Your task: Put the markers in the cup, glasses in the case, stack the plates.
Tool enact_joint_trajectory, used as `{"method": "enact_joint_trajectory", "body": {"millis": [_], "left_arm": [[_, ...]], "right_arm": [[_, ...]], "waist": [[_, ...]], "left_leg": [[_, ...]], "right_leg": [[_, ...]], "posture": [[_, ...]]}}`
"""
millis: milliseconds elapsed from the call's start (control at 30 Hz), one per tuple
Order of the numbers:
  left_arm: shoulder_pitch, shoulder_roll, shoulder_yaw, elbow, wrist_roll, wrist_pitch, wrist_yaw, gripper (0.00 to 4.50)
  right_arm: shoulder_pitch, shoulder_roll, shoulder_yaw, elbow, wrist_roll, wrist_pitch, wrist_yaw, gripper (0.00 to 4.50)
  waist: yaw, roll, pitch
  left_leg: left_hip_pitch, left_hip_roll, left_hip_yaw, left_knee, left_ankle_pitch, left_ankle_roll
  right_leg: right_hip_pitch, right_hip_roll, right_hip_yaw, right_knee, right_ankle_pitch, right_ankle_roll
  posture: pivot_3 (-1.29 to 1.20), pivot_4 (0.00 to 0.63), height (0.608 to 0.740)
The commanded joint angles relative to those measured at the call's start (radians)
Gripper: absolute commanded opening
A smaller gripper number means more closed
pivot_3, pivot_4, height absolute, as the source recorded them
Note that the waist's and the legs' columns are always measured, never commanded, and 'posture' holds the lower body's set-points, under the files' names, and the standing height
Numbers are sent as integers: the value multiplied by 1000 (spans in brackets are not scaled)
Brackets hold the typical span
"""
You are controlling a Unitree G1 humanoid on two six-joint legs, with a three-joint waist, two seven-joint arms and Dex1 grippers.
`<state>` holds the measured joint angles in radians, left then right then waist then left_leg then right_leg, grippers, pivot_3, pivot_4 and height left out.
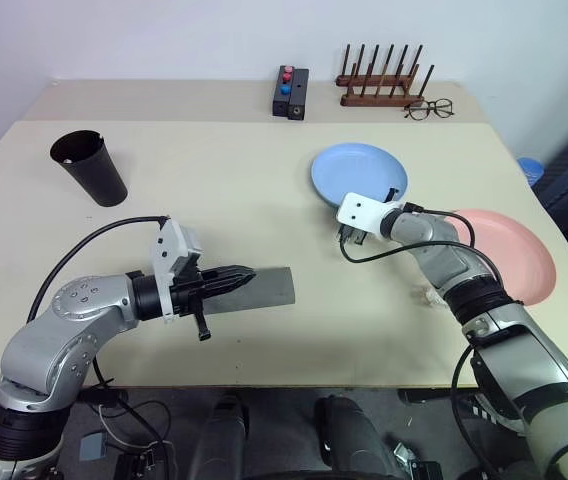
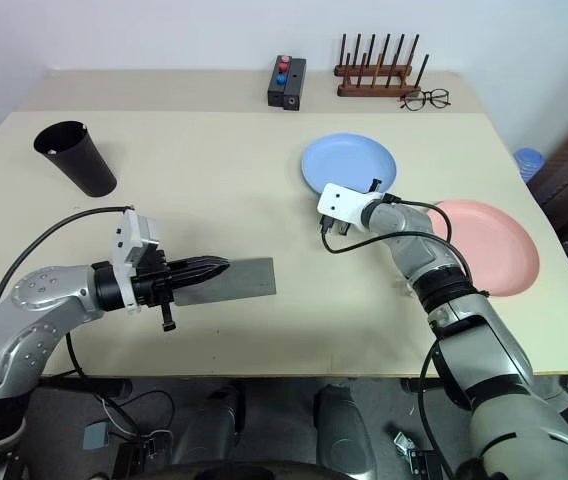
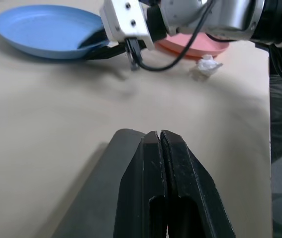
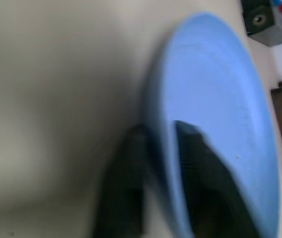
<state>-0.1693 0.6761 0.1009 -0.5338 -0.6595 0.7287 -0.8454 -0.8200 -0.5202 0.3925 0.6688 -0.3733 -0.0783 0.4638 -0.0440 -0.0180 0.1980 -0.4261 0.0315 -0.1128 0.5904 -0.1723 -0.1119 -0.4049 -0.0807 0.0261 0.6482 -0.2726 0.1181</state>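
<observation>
Right gripper (image 1: 389, 193) pinches blue plate (image 1: 349, 170) near rim; stiff, light, slick, so rim hold suits. Left gripper (image 1: 247, 273) closed, empty, over case (image 1: 269, 288).

The black cup (image 1: 90, 167) stands upright, rim up, at the bench's far left. The grey case (image 1: 256, 288) lies closed and flat near the front edge, left of the middle. The blue plate (image 1: 359, 174) sits right of centre with its near rim pinched in the right hand (image 1: 356, 222), and the pink plate (image 1: 519, 255) lies flat by the right edge, just apart from it.
</observation>
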Motion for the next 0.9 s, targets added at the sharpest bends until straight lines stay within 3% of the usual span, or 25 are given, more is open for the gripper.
{"method": "enact_joint_trajectory", "body": {"millis": [33, 267, 433, 533, 733, 900], "left_arm": [[4, 14, 26, -30, -15, -13, 9, 0], [-81, -34, -25, 68, 90, -115, 66, 0], [-125, -81, -87, 93, 103, -135, 57, 0], [-141, -102, -122, 116, 101, -145, 34, 0], [-160, -111, -158, 171, 116, -184, -23, 0], [-164, -125, -175, 213, 133, -227, -53, 0]], "right_arm": [[-20, -7, -31, -31, -5, -32, -12, 35], [146, -148, -147, -390, 1, 73, 25, 35], [341, -287, -319, -700, 79, 189, 136, 35], [534, -404, -494, -843, 206, 228, 278, 35], [847, -472, -732, -946, 324, 323, 404, 35], [960, -459, -765, -955, 334, 356, 402, 35]], "waist": [[-1, 0, 0], [12, 1, 1], [29, 1, 1], [31, 2, 1], [26, 2, 0], [22, 3, 0]], "left_leg": [[0, 0, 0, 0, 0, 0], [0, 0, 0, 0, 0, 0], [0, 0, 0, 1, 0, 0], [0, 0, 0, 1, 0, 0], [1, 0, 0, 3, 0, 0], [2, 0, 0, 4, 0, 0]], "right_leg": [[0, 0, 0, 0, 0, 0], [0, 0, 0, 0, 0, 1], [0, 0, 0, 0, 0, 0], [1, 0, 0, 0, -1, -1], [3, 0, 0, -1, -1, -2], [3, 0, 0, 0, -1, -2]], "posture": [[0, 150, 740], [0, 150, 740], [0, 150, 740], [0, 150, 740], [0, 150, 740], [0, 150, 740]]}}
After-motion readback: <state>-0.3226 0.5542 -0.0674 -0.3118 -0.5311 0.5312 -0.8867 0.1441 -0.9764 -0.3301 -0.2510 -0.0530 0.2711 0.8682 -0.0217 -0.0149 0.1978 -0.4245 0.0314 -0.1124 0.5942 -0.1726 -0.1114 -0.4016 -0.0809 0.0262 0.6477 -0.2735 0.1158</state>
